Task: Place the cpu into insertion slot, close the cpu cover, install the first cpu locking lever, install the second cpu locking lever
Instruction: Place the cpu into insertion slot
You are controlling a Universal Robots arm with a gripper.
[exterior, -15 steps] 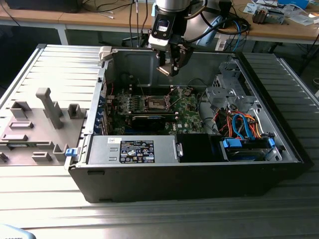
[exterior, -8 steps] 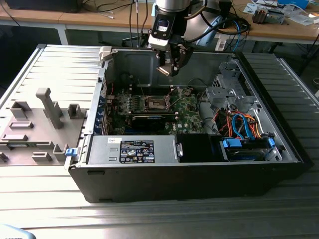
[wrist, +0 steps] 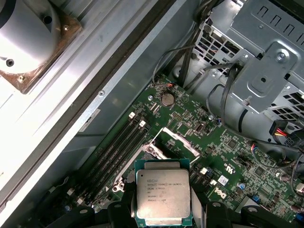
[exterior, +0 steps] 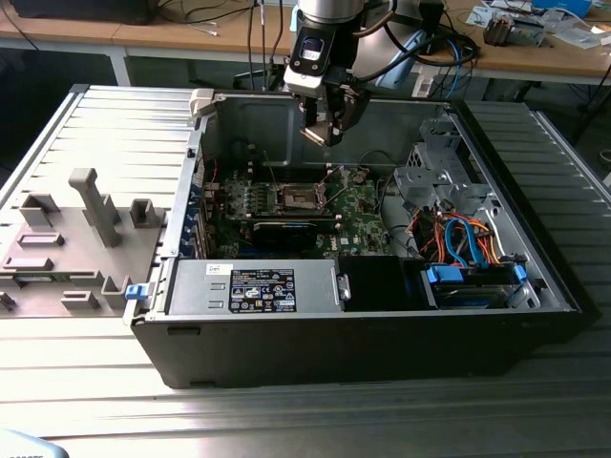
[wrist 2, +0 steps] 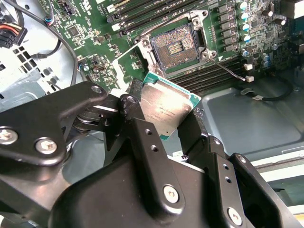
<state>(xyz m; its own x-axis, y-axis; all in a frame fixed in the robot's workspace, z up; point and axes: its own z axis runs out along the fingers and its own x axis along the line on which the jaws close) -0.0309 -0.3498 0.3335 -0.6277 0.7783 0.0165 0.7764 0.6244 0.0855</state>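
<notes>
Gripper (exterior: 325,136) grasps chip (wrist: 163,197) by opposite edges. Uncovered socket (wrist 2: 175,45) lies well below the jaws, apart.

exterior view: high, far, whole case (exterior: 382,353) | both wrist views: close, share insertion slot (wrist 2: 175,45)

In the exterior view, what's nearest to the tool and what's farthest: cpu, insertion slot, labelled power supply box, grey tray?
1. cpu: gripped in the tool.
2. insertion slot: on the green board, below the tool.
3. power supply box: by the case wall nearest the camera.
4. grey tray: outside the case, at the exterior view's left.
</notes>
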